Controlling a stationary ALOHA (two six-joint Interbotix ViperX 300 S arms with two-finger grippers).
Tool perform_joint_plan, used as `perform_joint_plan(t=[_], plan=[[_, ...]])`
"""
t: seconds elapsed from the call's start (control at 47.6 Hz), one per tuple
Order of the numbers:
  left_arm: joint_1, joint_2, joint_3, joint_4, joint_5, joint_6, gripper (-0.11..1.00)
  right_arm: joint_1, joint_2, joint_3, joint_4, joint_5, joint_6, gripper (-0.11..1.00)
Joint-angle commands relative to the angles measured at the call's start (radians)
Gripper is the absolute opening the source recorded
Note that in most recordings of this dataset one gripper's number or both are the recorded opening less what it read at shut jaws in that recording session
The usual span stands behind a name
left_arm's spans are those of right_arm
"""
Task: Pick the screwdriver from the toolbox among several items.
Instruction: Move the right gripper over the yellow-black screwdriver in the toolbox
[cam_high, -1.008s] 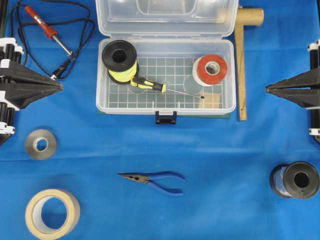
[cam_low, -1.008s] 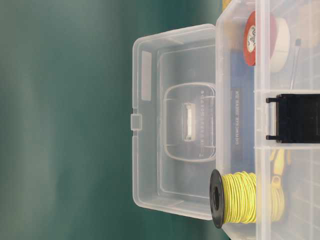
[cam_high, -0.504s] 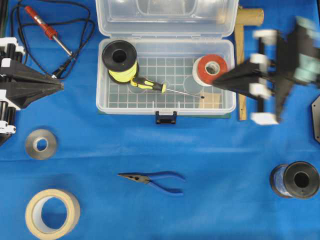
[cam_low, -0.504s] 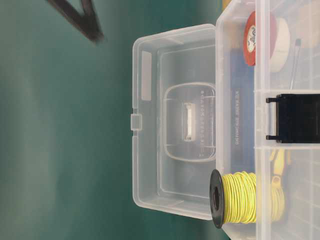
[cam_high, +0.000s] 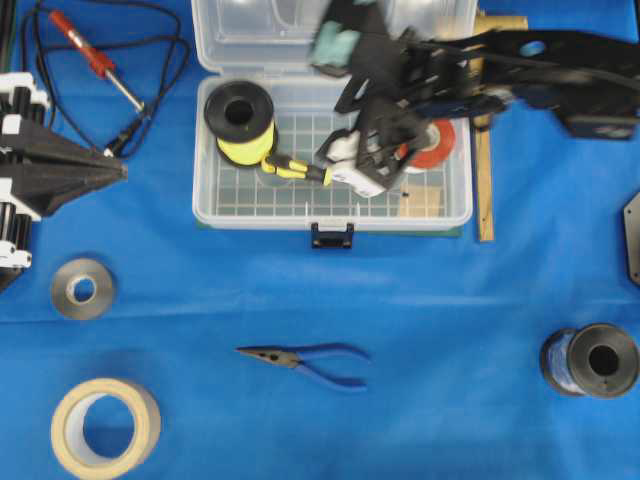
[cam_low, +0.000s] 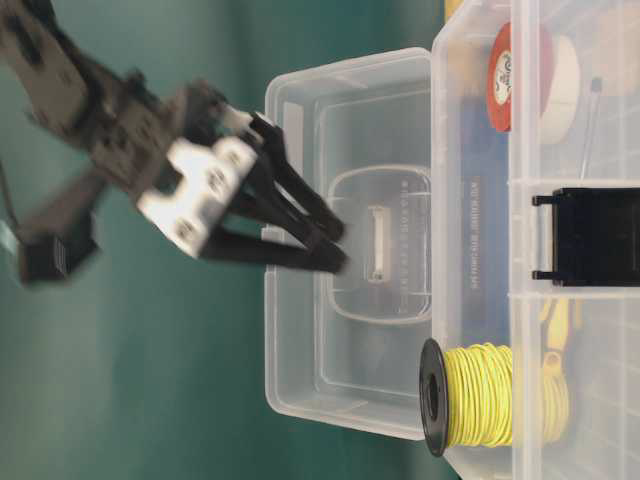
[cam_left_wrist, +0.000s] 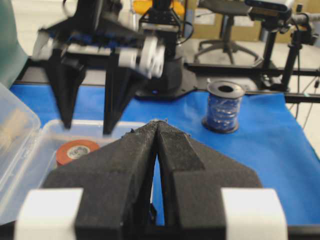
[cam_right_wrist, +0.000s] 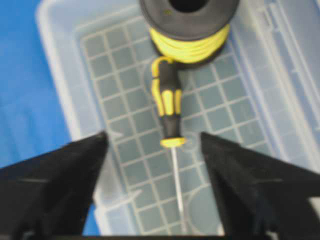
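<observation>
The screwdriver (cam_high: 295, 170), with a yellow-and-black handle, lies on the gridded floor of the clear toolbox (cam_high: 205, 214), its handle end against the black spool of yellow wire (cam_high: 238, 115). My right gripper (cam_high: 340, 135) hovers open above the box. In the right wrist view the thin shaft (cam_right_wrist: 176, 185) runs between the spread fingers, untouched, with the handle (cam_right_wrist: 167, 102) just ahead. A red-and-white tape roll (cam_high: 437, 147) and a tan block (cam_high: 425, 200) sit at the box's right end. My left gripper (cam_high: 120, 172) rests shut at the left edge.
The toolbox lid (cam_high: 260, 30) stands open at the back. Blue-handled pliers (cam_high: 310, 358) lie in front of the box. A soldering iron (cam_high: 95, 60), a grey tape roll (cam_high: 82, 288), a masking tape roll (cam_high: 105, 428), a blue wire spool (cam_high: 590, 360) and a wooden piece (cam_high: 485, 120) surround it.
My right arm has swung in from the right edge to above the toolbox, and its jaws have opened. The left arm and the screwdriver have not moved.
</observation>
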Motion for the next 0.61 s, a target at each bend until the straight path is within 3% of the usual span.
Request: perform_joint_plan(t=[0.0, 0.315, 0.588], plan=[[0.000, 0.008, -0.017, -0.002, -0.012, 0.002, 0.00, 0.002, 0.052, -0.078, -0.011, 0.049, 0.028, 0.78], [0.000, 0.008, -0.017, -0.006, -0.020, -0.002, 0.00, -0.002, 0.279, -0.184, -0.028, 0.075, 0.063, 0.75], [-0.002, 0.008, -0.014, -0.006, -0.018, -0.002, 0.00, -0.003, 0.397, -0.221, -0.028, 0.064, 0.060, 0.74]])
